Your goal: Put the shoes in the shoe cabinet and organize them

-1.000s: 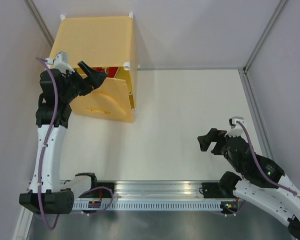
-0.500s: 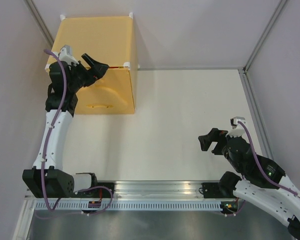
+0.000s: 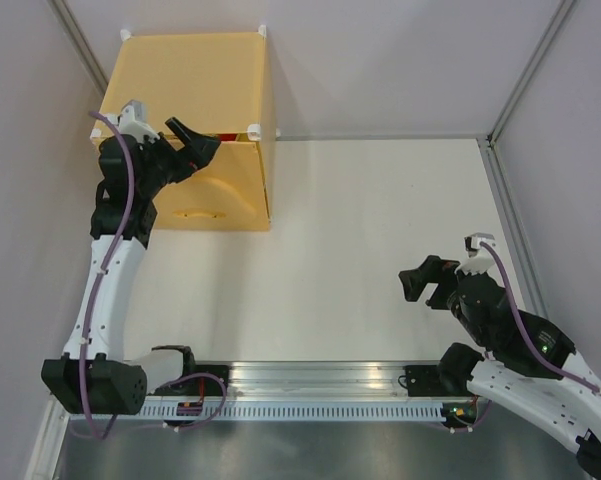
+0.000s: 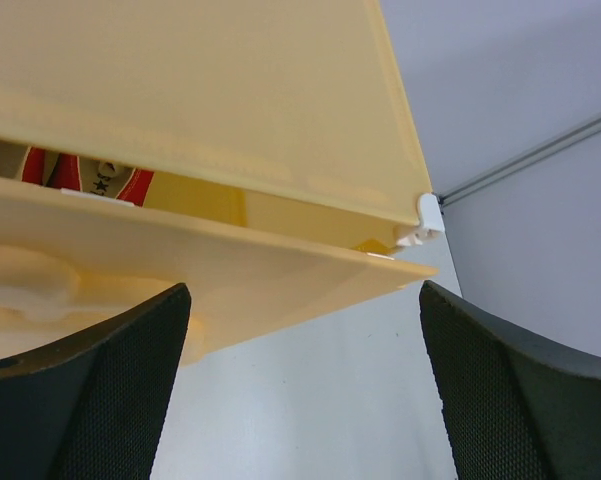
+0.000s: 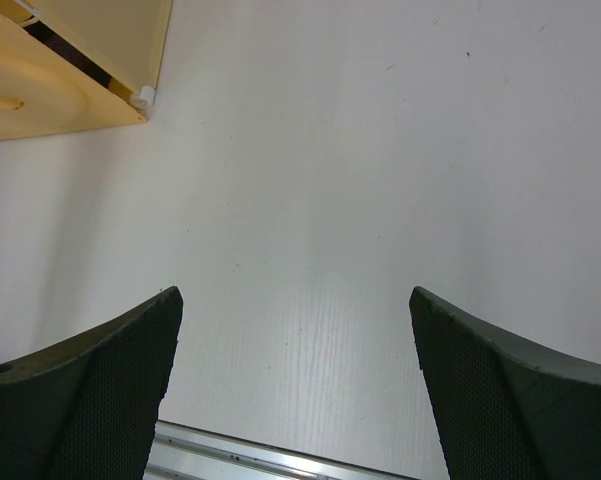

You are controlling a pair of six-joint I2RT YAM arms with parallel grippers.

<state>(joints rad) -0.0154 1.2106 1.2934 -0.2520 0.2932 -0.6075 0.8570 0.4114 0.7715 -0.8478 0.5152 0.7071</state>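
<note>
left claw (image 3: 193, 137), jaws spread and empty, hangs just before the shoe cabinet (image 3: 190, 75) door (image 4: 230, 270), ajar by a slit along its top edge; i see red sneakers (image 4: 130, 182) inside. right claw (image 3: 420, 285), open too, is well apart, so i judge the push is the left's.

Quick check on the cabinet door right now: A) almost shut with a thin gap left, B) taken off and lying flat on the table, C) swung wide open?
A: in the left wrist view the door stands a thin gap off the cabinet, and a red sneaker shows through that gap.
</note>
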